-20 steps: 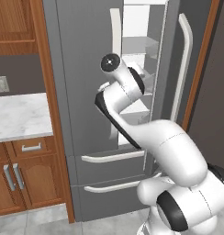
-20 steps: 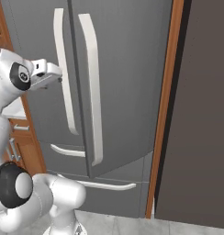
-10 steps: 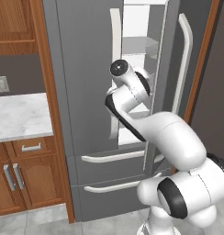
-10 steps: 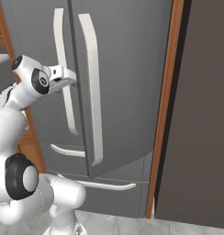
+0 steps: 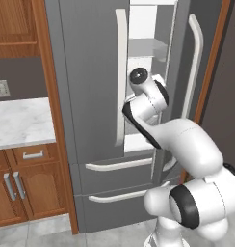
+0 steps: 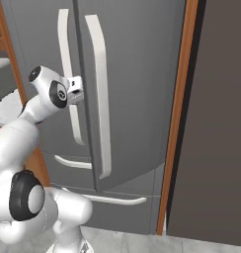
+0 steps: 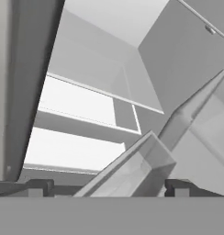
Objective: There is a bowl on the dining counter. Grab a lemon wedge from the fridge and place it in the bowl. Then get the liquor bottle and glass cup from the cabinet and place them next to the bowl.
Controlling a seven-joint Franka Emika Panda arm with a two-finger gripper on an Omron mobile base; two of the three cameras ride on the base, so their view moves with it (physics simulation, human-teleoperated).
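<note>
The grey fridge (image 5: 90, 72) stands straight ahead, its right door (image 6: 142, 74) ajar. A strip of white shelved interior (image 5: 143, 48) shows between the doors. My arm reaches into that gap, and the wrist (image 5: 147, 94) covers the fingers in both base views. In the hand view my gripper (image 7: 109, 189) is open, its dark fingertips (image 7: 38, 187) wide apart with nothing between them. It looks at white shelves (image 7: 77, 101) and a clear door bin (image 7: 141, 165). The lemon wedge, bowl, dining counter and liquor bottle are out of view.
A marble countertop (image 5: 18, 120) over brown wooden cabinets (image 5: 23, 178) lies left of the fridge. Long white handles (image 6: 100, 99) run down the doors, with two drawers (image 5: 114, 193) below. A wooden trim (image 6: 179, 123) and a dark panel (image 6: 216, 123) border the right side.
The arm has swung right and forward, carrying the hand from in front of the left door into the gap between the doors.
</note>
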